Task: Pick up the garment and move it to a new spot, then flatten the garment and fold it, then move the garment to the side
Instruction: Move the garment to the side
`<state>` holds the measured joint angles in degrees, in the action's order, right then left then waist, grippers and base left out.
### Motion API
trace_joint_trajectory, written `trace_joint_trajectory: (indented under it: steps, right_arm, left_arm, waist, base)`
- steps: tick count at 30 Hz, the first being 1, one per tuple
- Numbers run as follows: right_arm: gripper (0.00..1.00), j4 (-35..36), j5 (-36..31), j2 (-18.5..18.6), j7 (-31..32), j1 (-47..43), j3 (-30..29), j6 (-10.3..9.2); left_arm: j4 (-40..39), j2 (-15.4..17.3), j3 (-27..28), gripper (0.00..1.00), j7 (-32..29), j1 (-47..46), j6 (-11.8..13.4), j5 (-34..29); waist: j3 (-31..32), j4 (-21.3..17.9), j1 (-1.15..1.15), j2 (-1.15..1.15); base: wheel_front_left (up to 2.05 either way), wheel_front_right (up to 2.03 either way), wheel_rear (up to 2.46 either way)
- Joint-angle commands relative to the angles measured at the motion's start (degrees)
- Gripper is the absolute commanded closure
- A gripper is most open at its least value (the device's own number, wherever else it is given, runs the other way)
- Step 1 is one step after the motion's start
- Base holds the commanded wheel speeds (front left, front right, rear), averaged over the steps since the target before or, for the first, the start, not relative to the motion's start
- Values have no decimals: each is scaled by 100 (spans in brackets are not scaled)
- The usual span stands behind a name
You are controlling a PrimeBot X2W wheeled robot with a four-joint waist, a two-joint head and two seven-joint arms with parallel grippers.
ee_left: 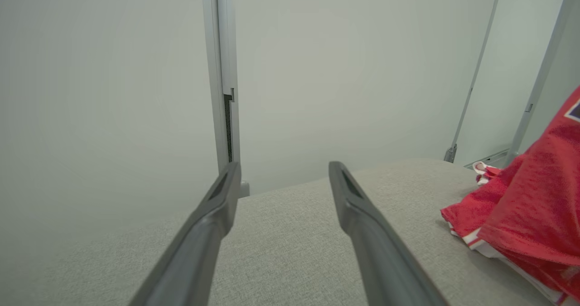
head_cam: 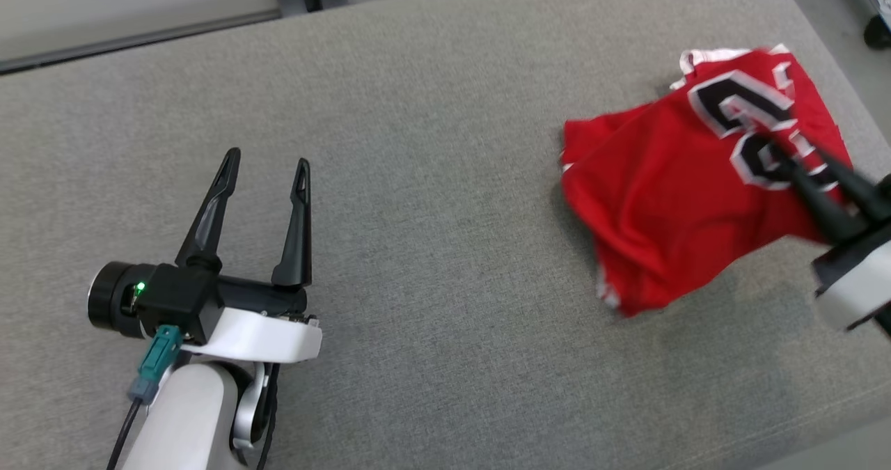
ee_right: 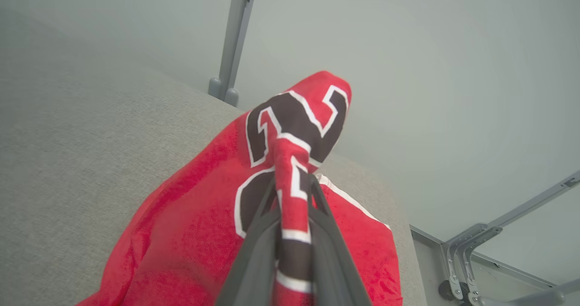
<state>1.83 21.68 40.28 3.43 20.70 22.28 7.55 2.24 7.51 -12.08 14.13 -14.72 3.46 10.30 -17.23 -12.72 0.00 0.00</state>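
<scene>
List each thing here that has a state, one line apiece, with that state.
red jersey: crumpled, one fold by the black number pinched and pulled up, its edge resting on the grey padded surface.
right pincer: shut on the red jersey.
left pincer: open, holding nothing, apart from the jersey.

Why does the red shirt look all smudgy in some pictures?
Head view: the red shirt and right gripper are smeared, likely motion blur; the left gripper is sharp. Right wrist view: its pinched fold near the lens looks soft.
</scene>
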Motion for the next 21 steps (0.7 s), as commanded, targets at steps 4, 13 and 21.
trace_joint_trajectory:
  steps: [4, 13, 21]
  right_arm:
    - [100, -523, 350, 204, -325, 551, -275, -12]
    - [100, -2516, 1592, 422, -816, 1213, -1400, -13]
    - [62, -3971, 2259, 200, -1047, 1366, -1685, -13]
  left_arm:
    - [-112, 58, -109, 0, -81, -278, -77, -101]
    - [-396, 178, -281, 0, -205, -712, -129, -302]
    - [-590, 284, -374, 0, -333, -911, -140, -429]
  waist:
    - [-551, -48, 0, 0]
    - [-1380, 364, 0, 0]
    - [-1830, 475, 0, 0]
  base:
    - [0, 0, 0]
    - [0, 0, 0]
    - [0, 0, 0]
